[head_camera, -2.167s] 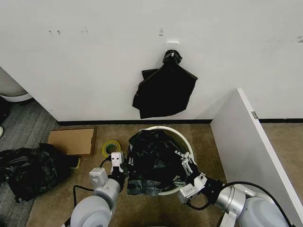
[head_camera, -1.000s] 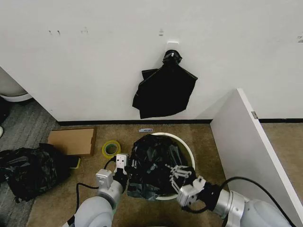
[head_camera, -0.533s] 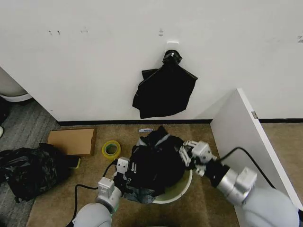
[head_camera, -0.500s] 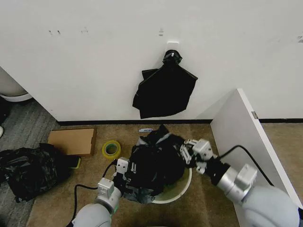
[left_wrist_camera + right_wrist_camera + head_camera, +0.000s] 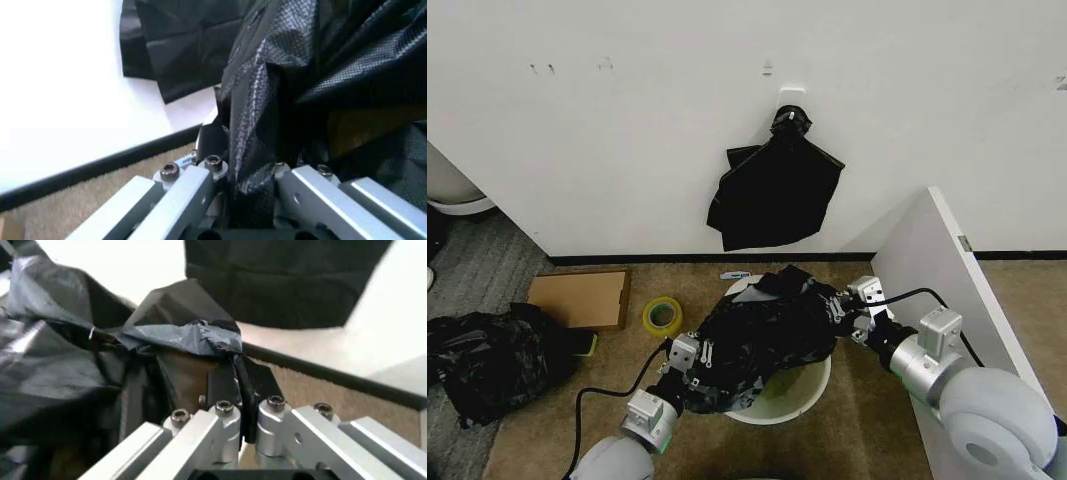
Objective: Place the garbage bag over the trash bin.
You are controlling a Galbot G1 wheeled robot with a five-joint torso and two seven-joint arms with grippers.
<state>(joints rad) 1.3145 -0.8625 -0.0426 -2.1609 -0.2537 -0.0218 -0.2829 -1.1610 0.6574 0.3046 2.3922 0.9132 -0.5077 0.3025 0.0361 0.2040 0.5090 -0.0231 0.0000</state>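
bag held stretched above the bin

my left gripper [image 5: 689,362] pinches the garbage bag [image 5: 767,335] at its near edge. my right gripper [image 5: 845,310] clamps the far edge, spreading it above the trash bin [image 5: 802,392] on the floor.

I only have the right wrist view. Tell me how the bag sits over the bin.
Observer: The bag is stretched above the bin; the bin's near rim is bare.
Operator: Report both pincers.
Observer: The left pincer clamps the bag's near-left edge; the right pincer holds its far-right edge.
Operator: Name what lies left of the bin.
Observer: A tape roll on the floor, apart from it.
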